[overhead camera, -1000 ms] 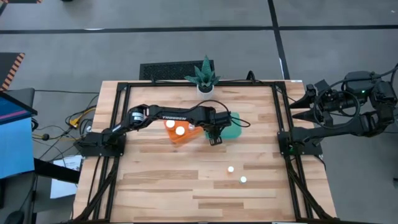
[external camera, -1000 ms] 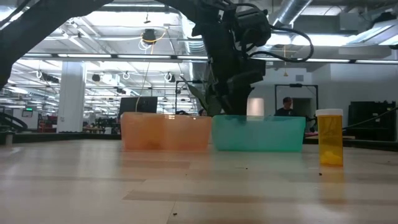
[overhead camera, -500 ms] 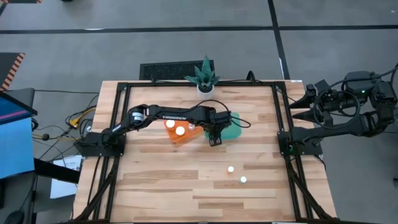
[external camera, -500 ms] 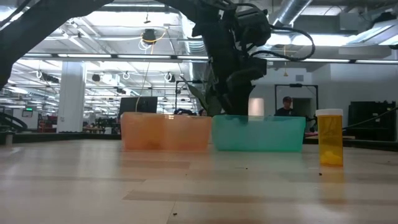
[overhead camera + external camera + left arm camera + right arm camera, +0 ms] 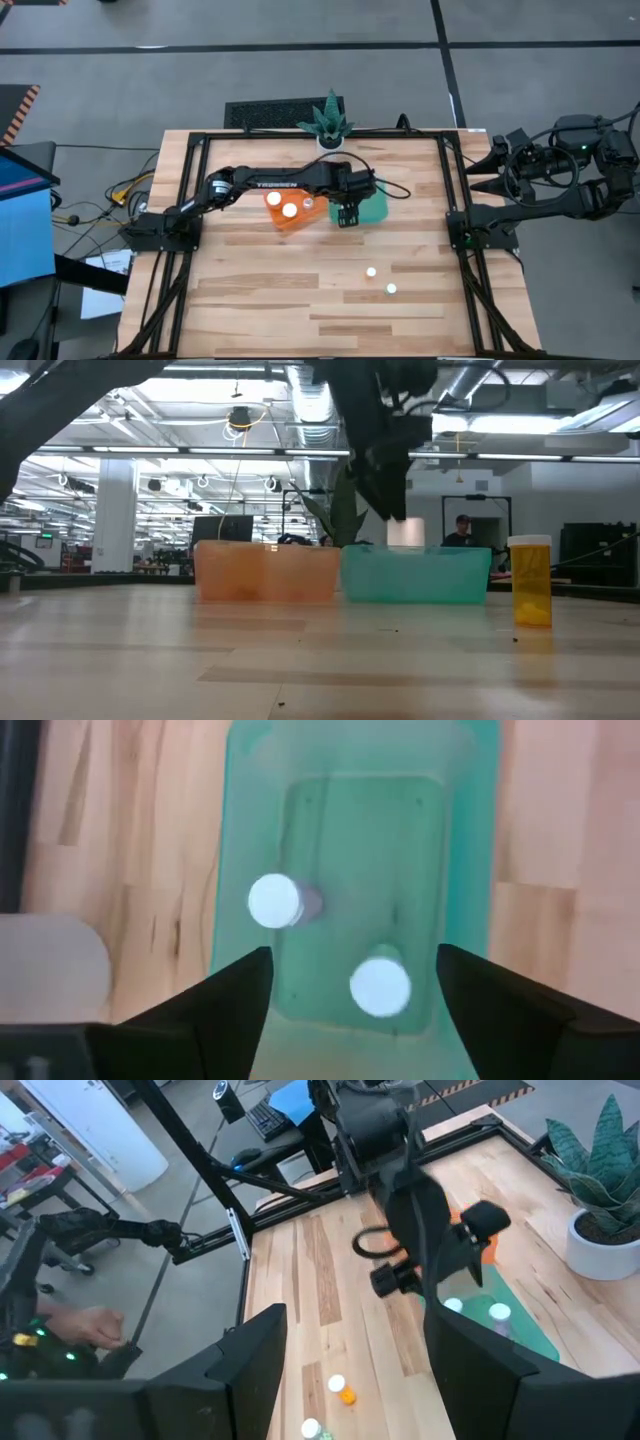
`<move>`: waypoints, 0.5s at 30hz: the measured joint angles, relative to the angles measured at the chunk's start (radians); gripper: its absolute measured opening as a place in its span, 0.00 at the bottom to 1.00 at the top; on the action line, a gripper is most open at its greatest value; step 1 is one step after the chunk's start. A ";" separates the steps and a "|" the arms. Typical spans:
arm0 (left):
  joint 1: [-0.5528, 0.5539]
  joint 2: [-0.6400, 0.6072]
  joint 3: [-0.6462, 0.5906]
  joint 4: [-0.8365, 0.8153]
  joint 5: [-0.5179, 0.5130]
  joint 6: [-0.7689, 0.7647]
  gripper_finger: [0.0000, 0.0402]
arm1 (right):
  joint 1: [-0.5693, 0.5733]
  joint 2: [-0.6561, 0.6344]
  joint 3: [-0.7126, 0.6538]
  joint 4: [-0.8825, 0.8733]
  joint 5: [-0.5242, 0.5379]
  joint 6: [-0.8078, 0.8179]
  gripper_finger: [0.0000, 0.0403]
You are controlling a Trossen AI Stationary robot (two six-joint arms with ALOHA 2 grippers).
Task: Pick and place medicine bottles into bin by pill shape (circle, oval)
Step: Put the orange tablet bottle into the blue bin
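My left gripper (image 5: pixel 346 216) hangs open and empty above the green bin (image 5: pixel 372 207); in the low view it (image 5: pixel 392 508) is clear of the bin's rim (image 5: pixel 415 550). The left wrist view shows its fingers apart over two white-capped medicine bottles (image 5: pixel 274 901) (image 5: pixel 380 986) standing in the green bin. The orange bin (image 5: pixel 290 211) beside it holds three more bottles. Two bottles (image 5: pixel 370 271) (image 5: pixel 391 289) stand on the table toward the near right; one shows as a yellow bottle (image 5: pixel 529 580) in the low view. My right gripper (image 5: pixel 485 168) waits open beyond the table's right edge.
A potted plant in a white pot (image 5: pixel 330 128) stands at the table's far edge behind the bins. A black frame (image 5: pixel 455 215) runs along the table's sides. Bare wood (image 5: pixel 260 290) lies in front of the bins.
My left gripper has gone up out of the green bin and a little toward the far edge, and now hangs higher over the bin. The bottles and bins have stayed in place.
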 joint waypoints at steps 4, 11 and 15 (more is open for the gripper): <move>-0.009 0.000 0.122 -0.101 0.045 -0.014 0.71 | 0.000 0.000 0.000 -0.010 0.000 -0.002 0.60; -0.130 -0.058 0.142 -0.054 0.248 -0.066 0.71 | 0.000 0.000 0.000 -0.014 -0.002 -0.002 0.60; -0.235 -0.039 0.128 0.010 0.191 0.022 0.71 | 0.000 0.000 0.000 -0.014 -0.022 -0.001 0.60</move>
